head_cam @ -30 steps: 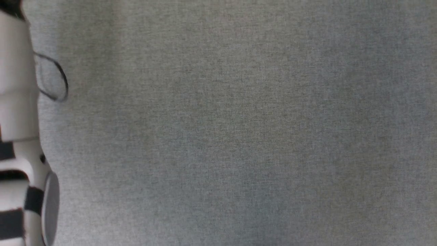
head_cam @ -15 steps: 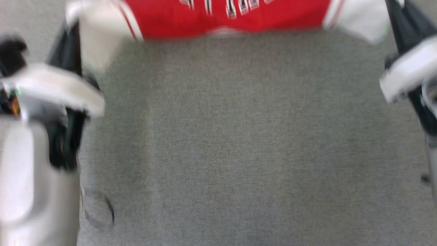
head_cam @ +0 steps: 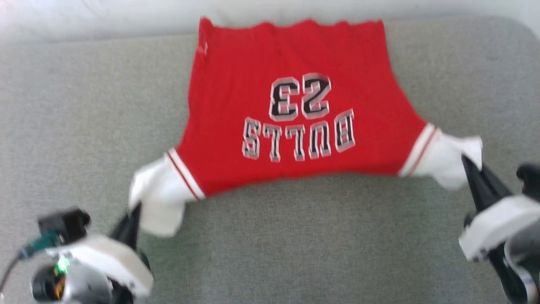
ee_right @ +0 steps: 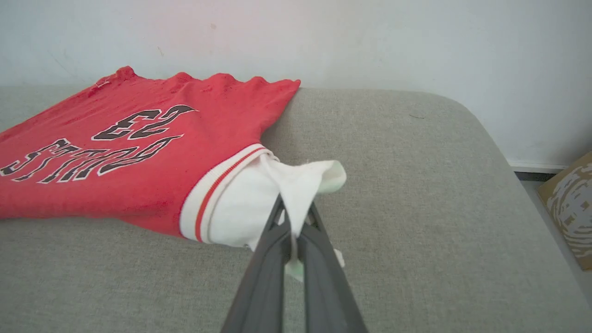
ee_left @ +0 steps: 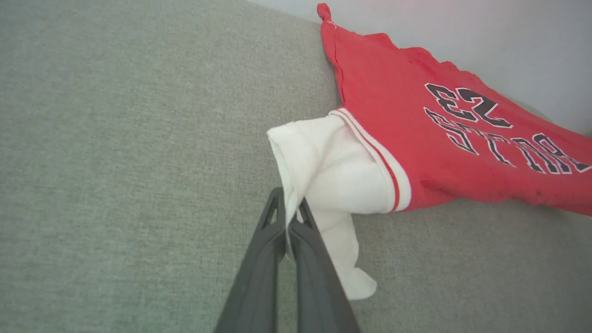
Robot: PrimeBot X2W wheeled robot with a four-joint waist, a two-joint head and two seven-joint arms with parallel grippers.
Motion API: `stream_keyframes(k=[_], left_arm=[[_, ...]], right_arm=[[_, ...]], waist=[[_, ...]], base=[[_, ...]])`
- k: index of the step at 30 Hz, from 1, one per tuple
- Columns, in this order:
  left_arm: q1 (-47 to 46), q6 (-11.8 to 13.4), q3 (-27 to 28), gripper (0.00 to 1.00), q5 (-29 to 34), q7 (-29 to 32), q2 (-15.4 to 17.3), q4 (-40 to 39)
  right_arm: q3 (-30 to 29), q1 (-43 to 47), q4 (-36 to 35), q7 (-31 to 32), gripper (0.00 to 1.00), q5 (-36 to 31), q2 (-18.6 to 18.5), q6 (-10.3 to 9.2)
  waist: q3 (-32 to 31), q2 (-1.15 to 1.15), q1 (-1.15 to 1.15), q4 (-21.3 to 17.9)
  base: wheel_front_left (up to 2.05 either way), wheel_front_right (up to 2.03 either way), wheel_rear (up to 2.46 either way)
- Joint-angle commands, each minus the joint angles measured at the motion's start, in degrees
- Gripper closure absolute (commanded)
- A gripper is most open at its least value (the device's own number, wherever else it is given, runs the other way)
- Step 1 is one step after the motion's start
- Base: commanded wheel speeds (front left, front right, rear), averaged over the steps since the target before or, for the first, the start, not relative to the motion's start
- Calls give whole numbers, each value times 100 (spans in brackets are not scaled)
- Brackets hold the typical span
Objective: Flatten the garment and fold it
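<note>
The red garment (head_cam: 291, 105) lies spread on the grey cushioned surface (head_cam: 295, 249), its "BULLS 23" print upside down to me and its hem against the far wall. My left gripper (head_cam: 134, 213) is shut on the white left sleeve (head_cam: 158, 198), lifting it; the pinch shows in the left wrist view, where the gripper (ee_left: 289, 217) clamps the sleeve (ee_left: 333, 171). My right gripper (head_cam: 466, 162) is shut on the white right sleeve (head_cam: 449, 158). In the right wrist view the gripper (ee_right: 296, 217) grips that sleeve (ee_right: 277, 189) beside the garment (ee_right: 138, 138).
A pale wall (ee_right: 323, 37) runs along the far edge of the surface. The surface's rounded right corner (ee_right: 467, 115) drops off toward a cardboard box (ee_right: 569, 203) on the floor. Bare grey fabric stretches between the grippers and the near edge.
The head camera has tilted up: bare grey fabric before, the whole garment and both grippers now. Both sleeves were gripped half a second ago as well.
</note>
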Motion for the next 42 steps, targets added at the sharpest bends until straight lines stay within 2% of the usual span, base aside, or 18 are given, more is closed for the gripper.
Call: stream_keyframes(k=[1, 6, 10, 21, 28, 33, 38, 42], left_arm=[[179, -48, -26, 100, -31, 77, 37, -81], [921, -172, -147, 100, -291, 538, 131, -348], [1383, -194, -183, 100, -426, 780, 194, -530], [2378, -115, -142, 100, -893, 1258, 205, -1023], [2487, -99, -60, 100, -867, 1148, 228, -1295], [2126, -201, -129, 100, -720, 791, 144, -1220], [1751, -290, -312, 100, -543, 493, 26, -946], [1529, -365, -461, 100, -418, 377, -1, -792]], right_arm=[[-84, 162, -76, 36, 100, 18, 47, -5], [-371, 942, -358, 367, 100, 132, 229, -5], [-360, 1585, -572, 873, 100, 325, 299, -5], [-411, 2666, -1293, 2256, 100, 918, 123, -5], [-582, 2841, -1568, 2418, 100, 951, 39, -5], [-37, 2537, -1179, 2269, 100, 954, -358, -5], [436, 2043, -176, 1900, 100, 935, -648, -5], [686, 1664, 654, 1428, 100, 915, -685, -5]], waist=[[-310, 0, 2, 5], [-580, 0, 2, 72], [-739, 0, 2, 127], [-979, 0, 2, 142], [-1077, 0, 2, 167], [-1090, 0, 2, 123], [-1074, 0, 2, 101], [-991, 0, 2, 134]], base=[[0, 0, 0], [0, 0, 0], [0, 0, 0], [0, 0, 0], [0, 0, 0], [0, 0, 0], [0, 0, 0], [0, 0, 0]])
